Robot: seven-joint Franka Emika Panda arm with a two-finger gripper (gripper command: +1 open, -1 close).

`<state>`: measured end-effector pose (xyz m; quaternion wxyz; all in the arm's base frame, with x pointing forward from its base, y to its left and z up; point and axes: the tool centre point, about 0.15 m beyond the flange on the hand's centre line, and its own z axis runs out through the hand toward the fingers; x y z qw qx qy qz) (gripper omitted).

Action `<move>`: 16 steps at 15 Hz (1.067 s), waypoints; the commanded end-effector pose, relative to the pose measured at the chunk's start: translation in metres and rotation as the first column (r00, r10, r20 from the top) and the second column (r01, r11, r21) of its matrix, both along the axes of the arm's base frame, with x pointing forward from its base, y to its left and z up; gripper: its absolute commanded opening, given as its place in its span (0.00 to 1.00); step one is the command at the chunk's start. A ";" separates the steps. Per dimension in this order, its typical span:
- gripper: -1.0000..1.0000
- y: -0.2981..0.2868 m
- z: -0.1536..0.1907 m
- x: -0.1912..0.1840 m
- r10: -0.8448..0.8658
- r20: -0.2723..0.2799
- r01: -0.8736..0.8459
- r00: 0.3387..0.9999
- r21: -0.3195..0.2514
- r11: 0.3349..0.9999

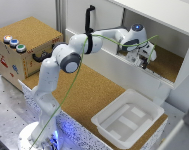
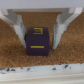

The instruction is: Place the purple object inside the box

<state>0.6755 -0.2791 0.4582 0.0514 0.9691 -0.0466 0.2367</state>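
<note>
Progress: early stage, by my reading. Gripper (image 1: pixel 142 63) is inside the white shelf recess (image 1: pixel 184 37), at about 12 to 1 o'clock from the box (image 1: pixel 108 119) in the exterior view and well apart from it. Box is a shallow white tray with raised ribs on its floor; nothing lies in it.

Wrist view: purple object (image 2: pixel 38 38), a small cube with yellow markings, sits on the cork surface (image 2: pixel 15 56) between the two fingers (image 2: pixel 18 25). Jaws stand part-way open, close to the cube's sides; whether they touch it I cannot tell, and the grasp looks not yet closed. Remaining: grip, lift clear of the shelf, carry toward 6 to 7 o'clock, release in box.

Exterior view does not show the cube clearly; the hand blocks it. Wrist view does not show the box.
</note>
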 end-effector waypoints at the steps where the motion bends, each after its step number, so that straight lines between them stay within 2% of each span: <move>1: 0.00 -0.004 0.005 0.022 -0.014 -0.044 0.014 0.999 0.007 1.000; 4: 0.00 0.003 0.023 -0.005 0.007 0.000 -0.007 1.000 0.006 1.000; 10: 0.00 0.005 0.028 -0.070 0.029 -0.006 -0.029 1.000 0.036 0.999; 12: 0.00 0.004 0.032 -0.095 0.040 -0.029 -0.039 0.999 0.039 0.998; 16: 0.00 -0.005 0.025 -0.133 0.089 -0.103 -0.089 0.991 0.007 0.996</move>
